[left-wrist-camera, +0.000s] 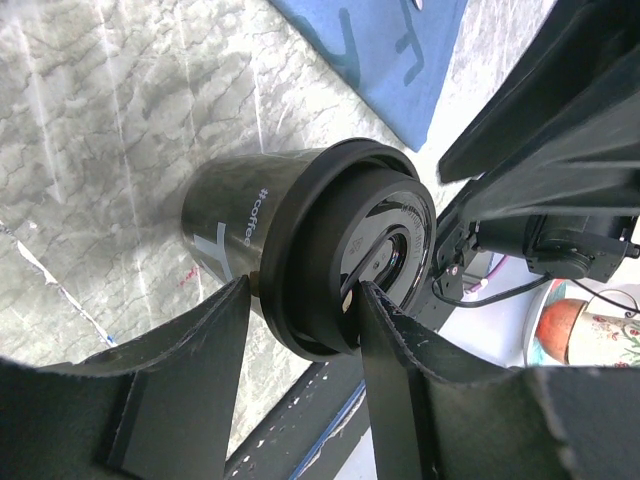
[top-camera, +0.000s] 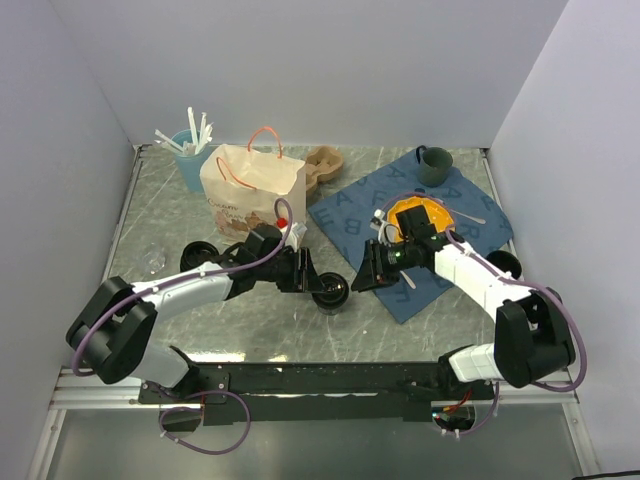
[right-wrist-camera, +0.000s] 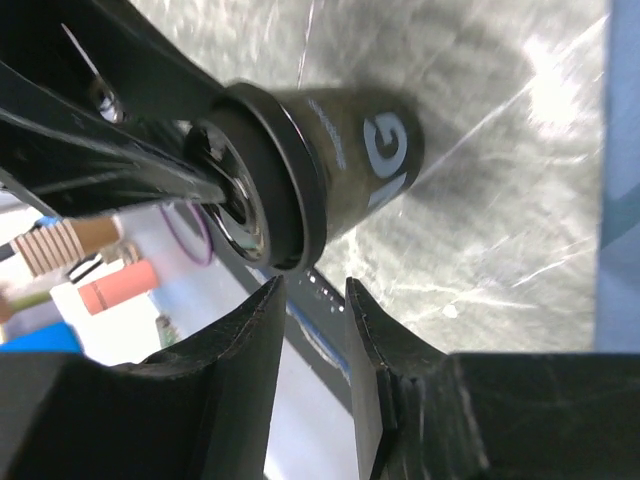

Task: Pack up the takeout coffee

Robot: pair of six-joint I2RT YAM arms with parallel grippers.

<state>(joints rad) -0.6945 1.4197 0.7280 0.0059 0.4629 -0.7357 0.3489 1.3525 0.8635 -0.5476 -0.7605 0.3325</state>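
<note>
We judge the packing to be at an early stage. The takeout coffee (top-camera: 330,294), a small black smooth reusable cup with a dark round lid, is out on the grey marbled worktop (top-camera: 180,230) between the two arms. The pale paper bag with orange handles (top-camera: 250,190) stands upright well apart from it, toward the back left. No part of the cup is in the bag. By our reckoning, what is left is to carry the cup over, lower it through the bag's mouth and let go. We cannot tell whether the cup's base rests on the worktop or hangs just above it.

The left pincer (left-wrist-camera: 303,295) is about half spread and pinches the cup at its lid. One of its black fingers (left-wrist-camera: 200,380) lies against the outside of the rim and the other sits over the lid's top. The right pincer (right-wrist-camera: 312,290) is narrowly parted with nothing between its tips. It hangs just beside the cup, pointed at its side, and we see no contact.
</note>
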